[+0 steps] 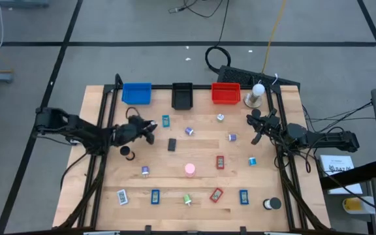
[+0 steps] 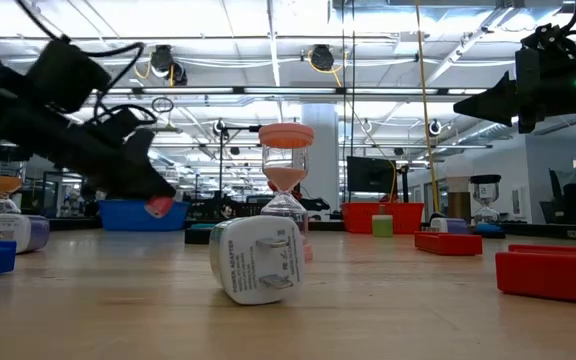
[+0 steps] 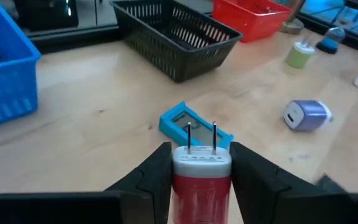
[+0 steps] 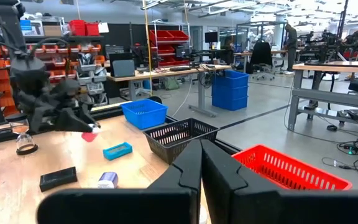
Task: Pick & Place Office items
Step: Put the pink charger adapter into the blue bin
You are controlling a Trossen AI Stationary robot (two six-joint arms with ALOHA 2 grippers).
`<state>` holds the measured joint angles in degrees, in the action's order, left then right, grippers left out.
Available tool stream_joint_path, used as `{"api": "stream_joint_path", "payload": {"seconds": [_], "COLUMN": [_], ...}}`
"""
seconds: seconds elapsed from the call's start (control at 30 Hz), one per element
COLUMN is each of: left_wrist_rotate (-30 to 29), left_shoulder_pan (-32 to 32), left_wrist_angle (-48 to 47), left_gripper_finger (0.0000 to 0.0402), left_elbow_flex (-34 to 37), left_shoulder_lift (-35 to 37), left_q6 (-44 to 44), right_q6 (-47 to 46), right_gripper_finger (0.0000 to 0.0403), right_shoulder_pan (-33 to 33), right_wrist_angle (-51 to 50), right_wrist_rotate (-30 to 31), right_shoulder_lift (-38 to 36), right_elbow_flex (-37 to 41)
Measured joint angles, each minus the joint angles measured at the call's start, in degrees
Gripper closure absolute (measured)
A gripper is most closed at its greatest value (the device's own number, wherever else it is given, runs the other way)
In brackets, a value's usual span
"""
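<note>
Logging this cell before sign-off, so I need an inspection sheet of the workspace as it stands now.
Surface: wooden table, office items scattered.
Job's things: red charger plug lifted in the left pincer; teal card below it; pink hourglass mid-table; white plug lying near the front.
Clutter: blue basket, black basket, red basket, ball-topped stand along the far edge.
Grippers: left pincer shut on red charger plug; right pincer shut, empty, raised near the right side.
Cables: black and yellow leads on the floor behind.
Surroundings: workshop benches, shelving.
</note>
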<state>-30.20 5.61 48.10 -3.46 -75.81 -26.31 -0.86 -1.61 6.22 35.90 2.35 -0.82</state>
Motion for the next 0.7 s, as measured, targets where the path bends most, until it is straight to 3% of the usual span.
{"api": "stream_joint_path", "payload": {"seconds": [0.37,0.7], "left_wrist_rotate": [-2.88,-3.01], "left_shoulder_pan": [-6.62,-7.35], "left_wrist_angle": [5.42,24.41], "left_gripper_finger": [0.0267,0.0267], "left_elbow_flex": [-1.80,-3.28], "left_shoulder_lift": [-3.49,-21.21], "left_q6": [8.42,11.27], "right_q6": [0.01,0.00], "right_gripper_finger": [0.0403,0.0403], "right_shoulder_pan": [-0.01,-0.02], "right_wrist_angle": [0.00,0.00], "right_wrist_rotate": [0.02,0.02], "right_shoulder_lift": [-0.01,-0.01], "right_elbow_flex": [0.00,0.01]}}
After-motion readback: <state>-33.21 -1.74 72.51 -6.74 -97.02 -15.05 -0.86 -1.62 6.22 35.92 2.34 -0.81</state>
